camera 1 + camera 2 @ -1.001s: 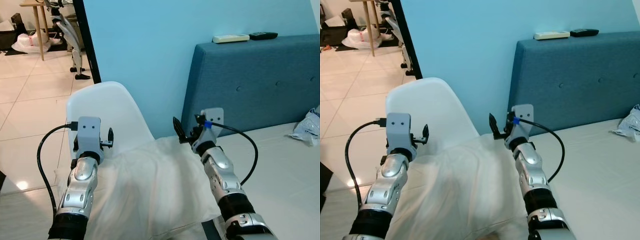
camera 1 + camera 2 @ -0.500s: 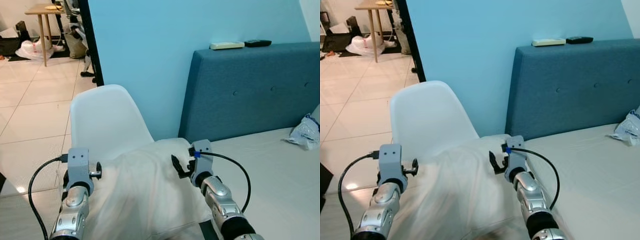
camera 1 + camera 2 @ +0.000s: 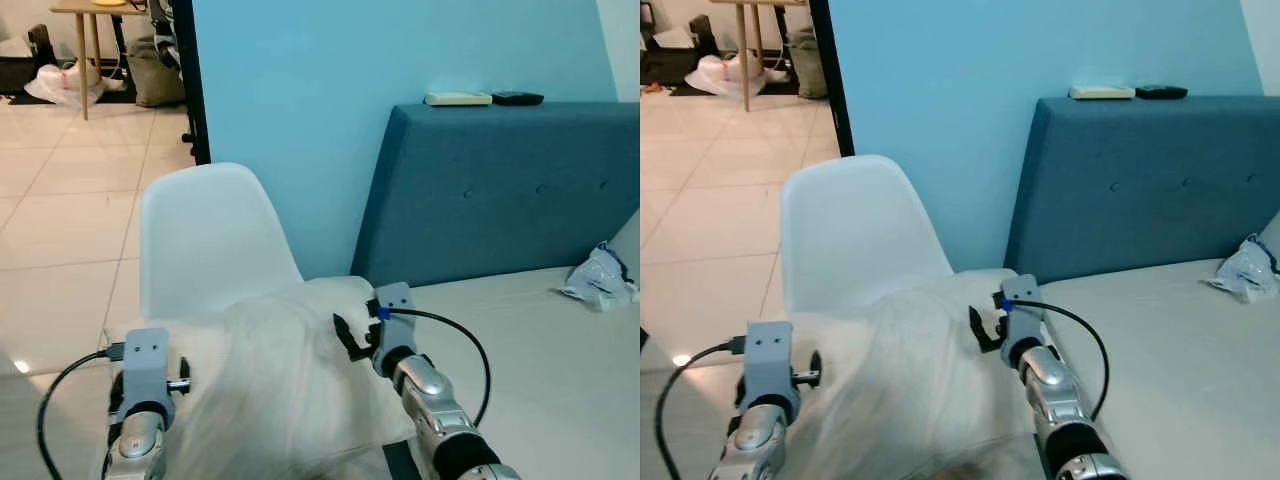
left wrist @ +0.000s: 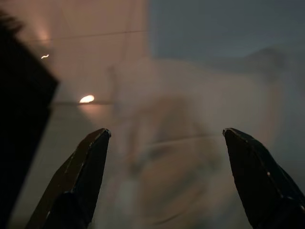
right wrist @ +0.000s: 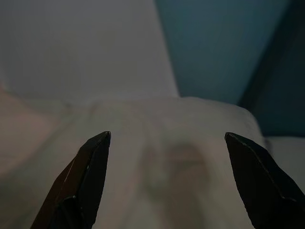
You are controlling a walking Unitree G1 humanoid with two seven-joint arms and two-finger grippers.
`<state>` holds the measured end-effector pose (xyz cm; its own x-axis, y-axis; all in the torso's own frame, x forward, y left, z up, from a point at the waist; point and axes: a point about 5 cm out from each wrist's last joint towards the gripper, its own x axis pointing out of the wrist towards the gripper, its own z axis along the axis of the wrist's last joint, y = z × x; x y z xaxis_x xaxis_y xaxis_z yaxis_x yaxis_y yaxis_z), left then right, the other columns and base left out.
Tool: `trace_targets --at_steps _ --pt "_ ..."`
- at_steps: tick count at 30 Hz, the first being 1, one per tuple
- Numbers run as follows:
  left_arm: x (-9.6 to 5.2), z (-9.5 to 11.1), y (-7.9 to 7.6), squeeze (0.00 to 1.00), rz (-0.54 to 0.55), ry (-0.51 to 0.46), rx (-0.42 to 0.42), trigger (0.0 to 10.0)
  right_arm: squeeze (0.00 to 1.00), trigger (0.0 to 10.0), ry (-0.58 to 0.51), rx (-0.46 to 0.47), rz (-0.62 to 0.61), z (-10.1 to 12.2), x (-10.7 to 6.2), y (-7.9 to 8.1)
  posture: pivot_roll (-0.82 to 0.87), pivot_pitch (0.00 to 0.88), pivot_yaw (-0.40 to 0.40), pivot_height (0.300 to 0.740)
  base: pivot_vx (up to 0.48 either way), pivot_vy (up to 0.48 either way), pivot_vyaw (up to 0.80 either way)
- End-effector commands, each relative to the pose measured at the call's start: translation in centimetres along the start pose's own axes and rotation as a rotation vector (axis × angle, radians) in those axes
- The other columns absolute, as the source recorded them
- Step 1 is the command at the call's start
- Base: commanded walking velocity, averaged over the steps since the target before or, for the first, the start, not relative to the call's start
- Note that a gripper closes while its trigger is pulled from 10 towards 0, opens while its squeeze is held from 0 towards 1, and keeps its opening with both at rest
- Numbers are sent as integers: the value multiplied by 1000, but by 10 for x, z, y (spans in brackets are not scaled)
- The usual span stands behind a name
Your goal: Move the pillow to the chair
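1. The soft, crumpled fabric pillow is plain white, without pattern.
2. The moulded plastic chair with its rounded back is plain white too.
3. The padded, buttoned headboard is dark blue.
4. The wall behind is light blue.
5. The tiled floor is glossy cream with thin darker joints.
6. The bed's flat mattress sheet is off-white.
7. Both arms are silver; the right pincer is black.

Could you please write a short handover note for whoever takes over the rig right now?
Left gripper: jaws open, holding nothing, at the pillow's left edge.
Right gripper: jaws open, holding nothing, at the pillow's right side.
Pillow: lies on the white chair, beside the bed.
Done: pillow looks placed and released.
Left: draw both arms clear and check it sits steady.
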<state>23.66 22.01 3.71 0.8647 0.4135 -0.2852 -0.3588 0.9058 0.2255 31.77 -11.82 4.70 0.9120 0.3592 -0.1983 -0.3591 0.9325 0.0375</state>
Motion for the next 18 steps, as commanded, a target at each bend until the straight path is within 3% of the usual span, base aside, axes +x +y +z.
trace_targets --at_steps 1,7,9,18 --pt "-2 1 3 0 32 7 38 10000 0 10000 6 -2 21 -1 2 5 204 46 -122 740 0 0 0" --pt "1 4 -14 0 -73 -11 -10 10000 0 10000 14 21 11 -5 0 4 183 43 -101 740 0 0 0" --pt "8 2 -24 0 -138 5 -44 10000 0 10000 22 45 -63 -13 -8 -8 157 41 -83 740 0 0 0" --pt "13 3 -27 0 -160 15 -37 10000 0 10000 8 62 -130 -19 -20 -20 58 23 -23 740 0 0 0"
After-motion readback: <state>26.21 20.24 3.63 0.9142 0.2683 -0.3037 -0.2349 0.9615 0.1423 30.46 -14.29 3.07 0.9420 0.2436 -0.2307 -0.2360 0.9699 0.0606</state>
